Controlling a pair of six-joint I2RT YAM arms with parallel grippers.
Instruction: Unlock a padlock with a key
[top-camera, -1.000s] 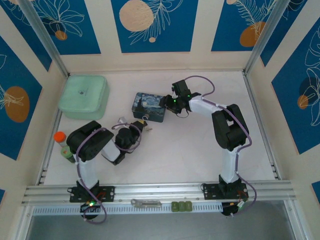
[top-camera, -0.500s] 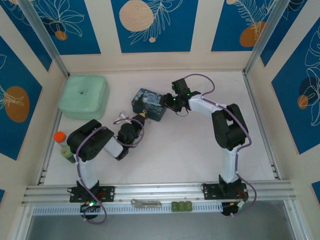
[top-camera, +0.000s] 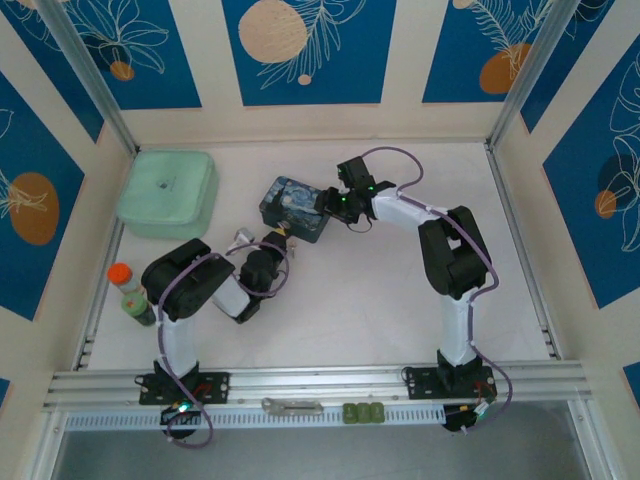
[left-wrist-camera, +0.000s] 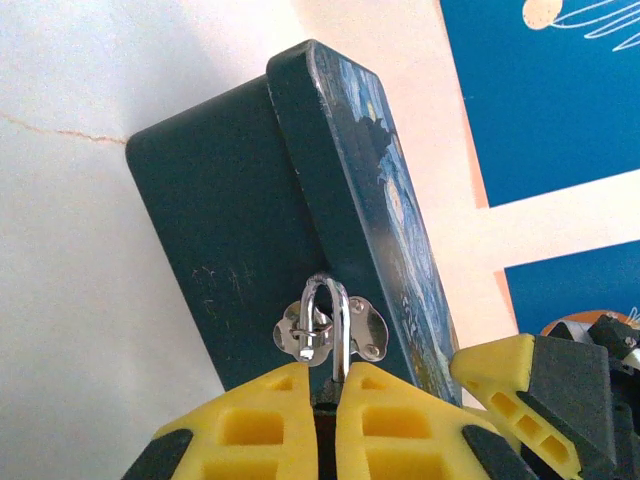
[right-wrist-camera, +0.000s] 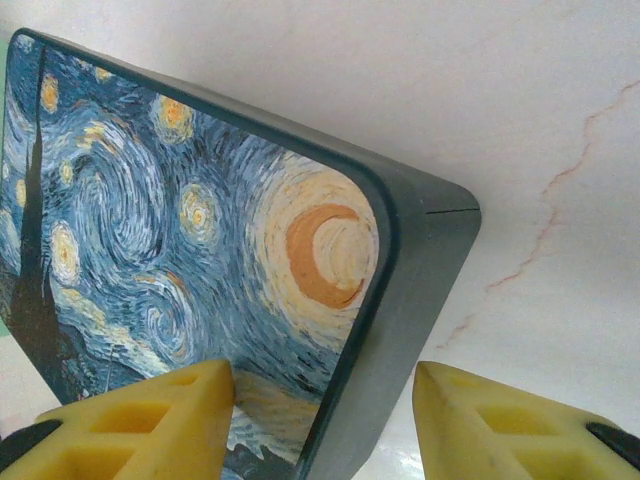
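The padlock (left-wrist-camera: 342, 320) hangs by its thin silver shackle in the metal hasp (left-wrist-camera: 368, 325) on the front of the blue starry-night tin (left-wrist-camera: 230, 220). My left gripper (left-wrist-camera: 322, 375) is shut on the padlock's dark body, which is mostly hidden between the yellow fingers (left-wrist-camera: 265, 410). From above, the left gripper (top-camera: 281, 239) sits at the tin's (top-camera: 293, 205) near edge. My right gripper (right-wrist-camera: 322, 400) is open and straddles a corner of the tin (right-wrist-camera: 190, 230), one finger over the lid and the other clear of the side wall. The key is out of view.
A mint-green lidded box (top-camera: 165, 192) stands at the back left. A bottle with an orange cap (top-camera: 125, 287) is beside the left arm. A grey metal tool (top-camera: 292, 406) and green blocks (top-camera: 363, 412) lie on the front rail. Walls close in all around.
My left gripper has advanced up to the tin's front. The tin has shifted slightly left and back, and the right gripper has followed it.
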